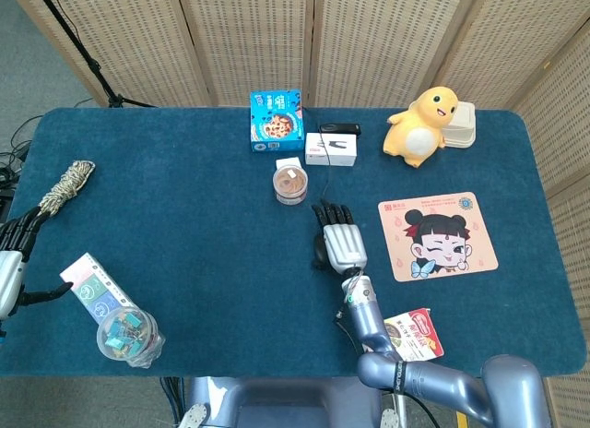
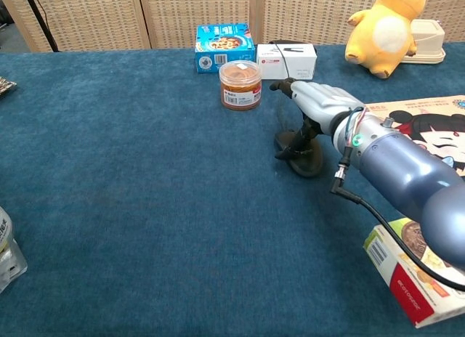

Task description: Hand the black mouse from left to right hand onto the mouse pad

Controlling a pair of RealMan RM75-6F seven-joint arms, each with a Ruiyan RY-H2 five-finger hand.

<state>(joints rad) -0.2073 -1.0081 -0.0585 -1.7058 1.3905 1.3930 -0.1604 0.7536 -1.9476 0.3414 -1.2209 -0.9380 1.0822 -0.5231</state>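
Closing on the mouse (image 2: pixel 299 149) is the step in hand, judged from the right hand (image 2: pixel 317 104) poised over it, thumb reaching down beside it. Whether the mouse is truly gripped cannot be told. The mouse lies on the table (image 1: pixel 184 197), left of the pad (image 1: pixel 437 235). A firm hold across its sides is advised before any lift, and its cable should be kept slack. The head view alone shows the left hand (image 1: pixel 13 248), at the table's left edge, fingers spread and holding nothing; the mouse is largely hidden there, while the chest view shows it beneath the palm
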